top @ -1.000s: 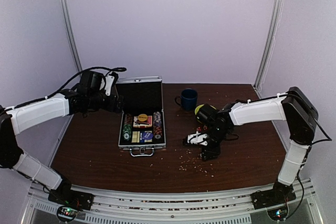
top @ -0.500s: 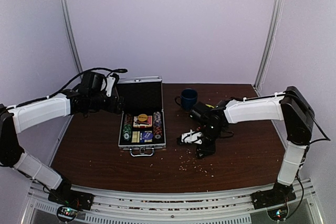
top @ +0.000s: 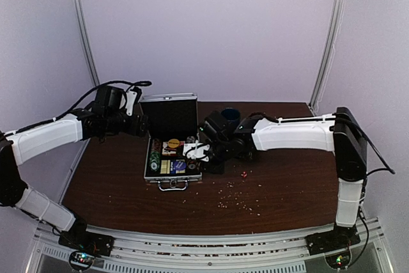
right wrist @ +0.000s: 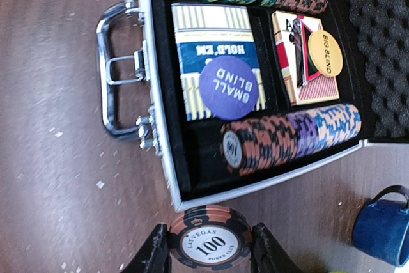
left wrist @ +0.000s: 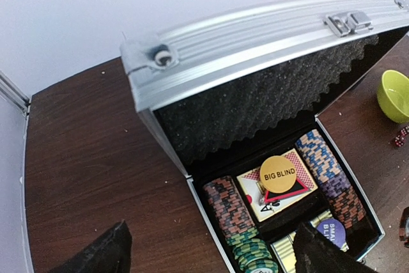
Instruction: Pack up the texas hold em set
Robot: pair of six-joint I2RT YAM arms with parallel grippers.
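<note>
The silver briefcase [top: 171,172] lies open at table centre, its foam-lined lid [top: 169,114] upright. Inside are rows of chips [right wrist: 291,137], a blue card box [right wrist: 192,62] under a purple SMALL BLIND button [right wrist: 229,87], and a red card box [right wrist: 317,89] under a yellow BIG BLIND button [right wrist: 324,54] and a red triangle [left wrist: 291,191]. My right gripper [top: 203,158] is shut on a short stack of orange-black 100 chips [right wrist: 208,244], just outside the case's right wall. My left gripper [left wrist: 211,257] is open and empty, above the table left of the lid. Red dice [top: 245,172] lie on the table.
A dark blue mug [top: 229,117] stands behind my right arm and also shows in the right wrist view [right wrist: 383,225]. A yellow-green bowl [left wrist: 395,94] sits right of the case, with dice [left wrist: 401,136] beside it. Small crumbs [top: 236,199] are scattered over the front of the table.
My right gripper has moved left from the right-middle of the table to the case's right edge, carrying the chips. The left arm has barely moved.
</note>
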